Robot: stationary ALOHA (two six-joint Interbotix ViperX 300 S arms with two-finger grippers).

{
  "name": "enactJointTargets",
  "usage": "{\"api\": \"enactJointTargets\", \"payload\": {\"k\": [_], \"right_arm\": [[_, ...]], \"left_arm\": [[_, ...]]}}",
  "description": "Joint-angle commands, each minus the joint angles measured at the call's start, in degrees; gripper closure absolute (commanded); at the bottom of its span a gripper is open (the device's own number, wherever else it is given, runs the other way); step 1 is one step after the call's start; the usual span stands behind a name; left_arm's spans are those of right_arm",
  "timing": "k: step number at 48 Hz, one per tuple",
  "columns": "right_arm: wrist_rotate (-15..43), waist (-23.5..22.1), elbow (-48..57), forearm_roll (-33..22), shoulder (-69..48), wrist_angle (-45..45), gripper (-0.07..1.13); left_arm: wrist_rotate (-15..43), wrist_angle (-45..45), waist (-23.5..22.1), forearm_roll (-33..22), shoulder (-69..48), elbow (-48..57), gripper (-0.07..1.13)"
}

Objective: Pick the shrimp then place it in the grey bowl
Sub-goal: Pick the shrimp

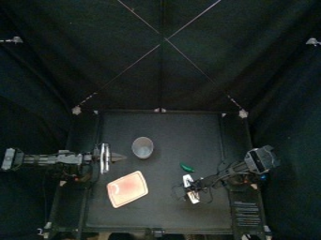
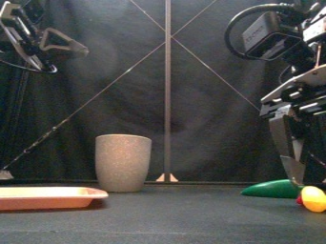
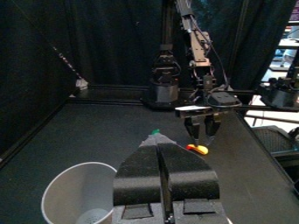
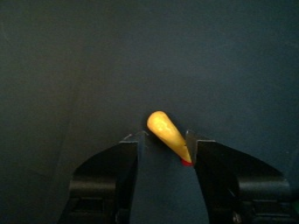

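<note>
Starting nearest the table's front edge, found the right gripper (image 3: pixel 201 137) down at the lower right of the front view, jaws still open, as far as could be judged, on either side of the small yellow toy shrimp with a red tail (image 4: pixel 167 136). Judged the shrimp on the black table (image 1: pixel 175 131), low at the right edge of the front view, so not yet gripped. Took the straight-down reach as the reason for that pose: jaws set across the narrow body for a firm pinch. Noted the flat pink plastic tray (image 2: pixel 38 198) at the lower left of the front view, well apart from the shrimp and bare; no part in this task. Saw a green wedge-shaped toy (image 2: pixel 272 189) just beyond the gripper, near it yet not touching, close enough to be knocked on the lift. Farther in, at the left of the top view, spotted the left gripper (image 3: pixel 163 149) resting, jaws pressed together on nothing, presumably parked to keep the path clear. Farthest back, near the middle of the top view, made out the tall grey speckled cup (image 2: pixel 124 162), upright, open-mouthed, empty so far as visible, well apart from the shrimp; reckoned a grip, a lift and a carry leftward across the frame called for next.
</note>
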Motion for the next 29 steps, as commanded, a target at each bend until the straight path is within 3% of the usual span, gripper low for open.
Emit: {"api": "enactJointTargets", "payload": {"k": [1,12,29], "right_arm": [[-0.18,-0.35,-1.23,-0.44,0.09,-0.09,0.25],[-0.09,-1.14,-1.23,-0.44,2.29,-0.09,0.28],[0.0,-1.23,-2.46,-0.26,2.2,-0.18,0.52]], "left_arm": [[-0.09,-0.53,0.09,0.0,0.26,-0.7,1.06],[-0.09,-0.53,0.09,0.0,0.26,-0.7,1.06],[-0.18,-0.53,0.09,0.0,0.26,-0.62,1.06]]}}
